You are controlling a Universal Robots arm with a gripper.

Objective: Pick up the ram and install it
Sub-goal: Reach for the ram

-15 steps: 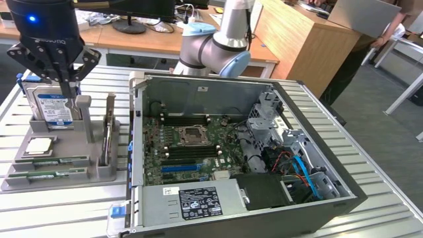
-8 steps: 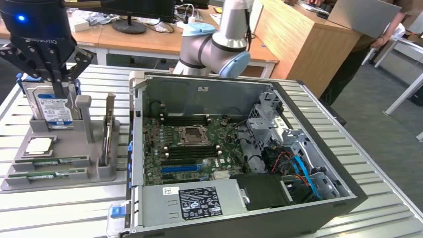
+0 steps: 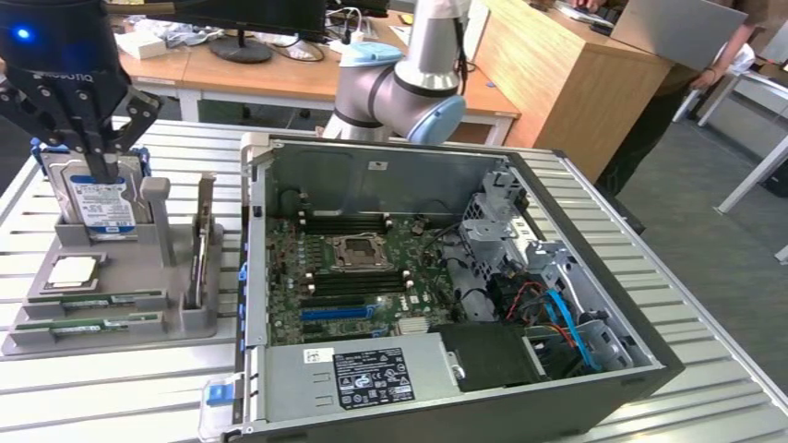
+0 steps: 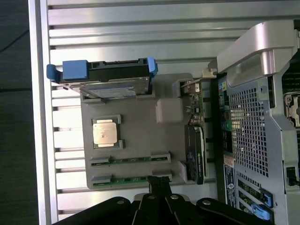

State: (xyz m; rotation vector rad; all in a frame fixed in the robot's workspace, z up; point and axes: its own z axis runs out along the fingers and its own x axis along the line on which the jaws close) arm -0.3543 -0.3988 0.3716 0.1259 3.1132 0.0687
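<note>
Two ram sticks, thin and green, lie flat in slots at the front of a grey holder tray [image 3: 185,323]: one ram [image 3: 101,300] and a second ram [image 3: 87,323] beside it. In the wrist view they are the ram [image 4: 131,160] and the ram [image 4: 127,179]. My black gripper [image 3: 105,172] hangs above the tray in front of the upright hard drive [image 3: 99,198], its fingers shut to a point with nothing held. In the wrist view the gripper [image 4: 159,182] shows over the tray's edge near the end of one stick.
The open computer case [image 3: 591,231] lies on the slatted metal table [image 3: 689,277], its motherboard [image 3: 357,277] with dark memory slots exposed. The tray also carries a CPU [image 3: 74,270] and an upright card [image 3: 201,245]. A person [image 3: 659,101] stands by the wooden counter behind.
</note>
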